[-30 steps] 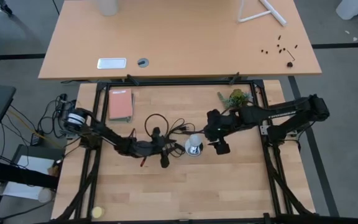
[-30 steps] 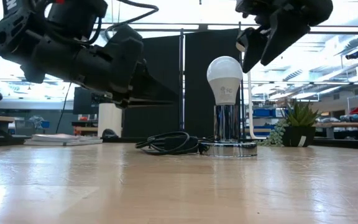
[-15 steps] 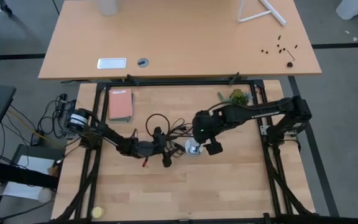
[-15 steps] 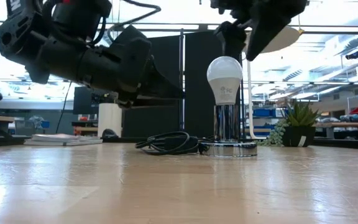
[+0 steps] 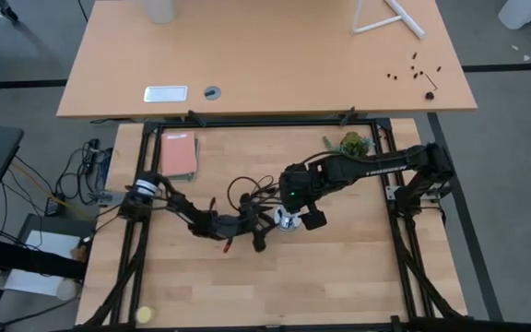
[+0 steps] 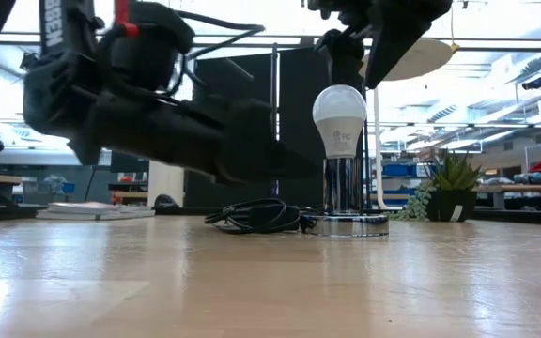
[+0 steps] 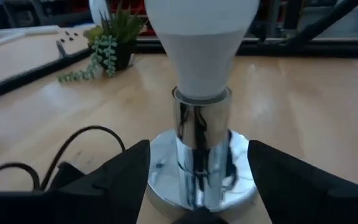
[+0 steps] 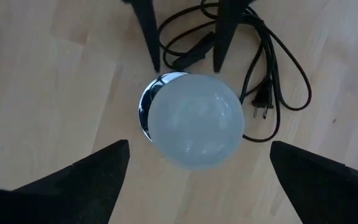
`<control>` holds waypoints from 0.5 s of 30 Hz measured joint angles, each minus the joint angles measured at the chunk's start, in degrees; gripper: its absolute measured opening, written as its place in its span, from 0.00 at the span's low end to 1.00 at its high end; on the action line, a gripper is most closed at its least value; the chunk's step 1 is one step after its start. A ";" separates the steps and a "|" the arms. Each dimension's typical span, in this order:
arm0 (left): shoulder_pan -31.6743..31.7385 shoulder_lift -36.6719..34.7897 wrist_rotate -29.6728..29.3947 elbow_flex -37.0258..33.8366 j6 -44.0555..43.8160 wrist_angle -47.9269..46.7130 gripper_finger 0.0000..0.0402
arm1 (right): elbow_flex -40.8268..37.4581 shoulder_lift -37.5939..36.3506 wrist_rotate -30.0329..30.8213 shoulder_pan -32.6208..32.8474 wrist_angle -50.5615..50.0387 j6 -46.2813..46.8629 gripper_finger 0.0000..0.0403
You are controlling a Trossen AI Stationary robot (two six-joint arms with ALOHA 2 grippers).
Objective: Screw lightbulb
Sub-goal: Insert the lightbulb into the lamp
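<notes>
You are looking at one lightbulb (image 6: 339,115): a white, pear-shaped bulb with a matte dome and a small grey mark on its side. Its narrow end sits down in one shiny chrome socket (image 6: 344,199) with a round, mirror-like foot. The bulb stands upright, its long axis vertical, dome up and screw end down into the socket.

One black cord (image 6: 256,216) lies coiled on the table (image 6: 270,282) just behind the socket, and its plug shows in the right wrist view.

Your right gripper (image 8: 191,171) hangs directly above the bulb's dome, fingers spread wide on either side of it and apart from it; it holds nothing. Your left gripper (image 7: 197,171) hovers low above the table, just beside the socket. The socket and bulb stand straight ahead of its fingers, which are spread to either side of the round foot without gripping it.

One small potted plant (image 6: 451,186) stands beyond the bulb, well apart from both grippers.
</notes>
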 joint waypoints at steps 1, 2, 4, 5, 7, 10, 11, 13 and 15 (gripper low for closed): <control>0.27 0.78 -0.28 0.97 0.69 0.00 0.70 | 0.00 0.01 0.00 0.00 -0.02 0.03 0.99; 0.55 1.36 -0.46 1.74 1.30 0.11 0.71 | 0.00 0.02 0.00 0.00 0.05 0.30 0.99; 0.90 1.99 -0.56 2.47 2.07 0.03 0.73 | 0.00 0.00 -0.02 0.00 0.03 0.96 0.99; 1.13 2.25 -0.57 2.80 2.10 0.00 0.73 | 0.00 0.00 -0.02 0.00 0.07 1.17 0.99; 1.73 2.28 0.41 3.19 2.14 -0.04 0.74 | 0.00 0.00 -0.04 0.07 0.09 1.43 0.98; 2.78 2.26 3.41 3.18 1.99 -0.25 0.73 | 0.00 -0.02 -0.04 0.11 1.06 1.25 0.99; 3.00 2.26 4.32 3.18 1.98 -0.28 0.72 | 0.00 -0.02 -0.07 0.11 1.46 1.22 0.99; 3.52 2.26 6.22 3.33 1.73 -0.33 0.71 | 0.00 -0.02 -0.41 0.11 2.44 1.21 0.99; 3.96 2.26 8.05 3.90 1.64 -0.71 0.69 | 0.00 -0.02 -0.77 0.11 2.70 1.15 0.99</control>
